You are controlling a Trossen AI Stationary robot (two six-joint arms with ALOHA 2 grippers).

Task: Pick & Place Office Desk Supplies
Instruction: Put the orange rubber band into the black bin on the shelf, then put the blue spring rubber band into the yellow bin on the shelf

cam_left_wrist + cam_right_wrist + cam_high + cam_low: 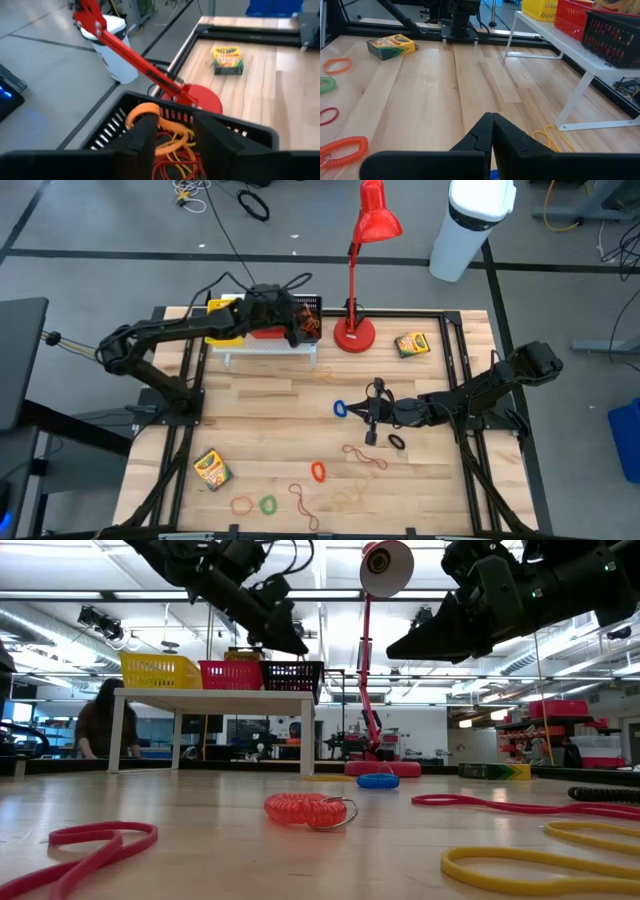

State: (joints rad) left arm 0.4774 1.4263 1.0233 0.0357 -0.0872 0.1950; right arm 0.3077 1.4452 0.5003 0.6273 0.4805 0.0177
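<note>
My left gripper [174,125] is open over the black basket [240,131] on the white rack [265,350]; red, orange and yellow rubber bands [172,152] lie inside it. My right gripper [492,125] is shut and empty, above the table's middle right, between a blue band [340,409] and a black band [397,441]. One crayon box [411,344] lies flat at the far right, another [211,469] at the near left. A red coil band [318,471], a green band [268,503] and an orange band [241,504] lie flat near the front edge. My left gripper has its fingers apart, slanting down over the basket's open top. An orange band loop [142,110] arches over the tip of one finger [142,137]. Whether the loop rests on that finger or lies behind it in the basket, I cannot tell.
The red desk lamp's base [354,334] stands just right of the rack. A yellow basket [225,320] and a red basket [265,332] sit left of the black one. A yellow band [322,376] lies before the rack. A person [100,720] sits beyond the table.
</note>
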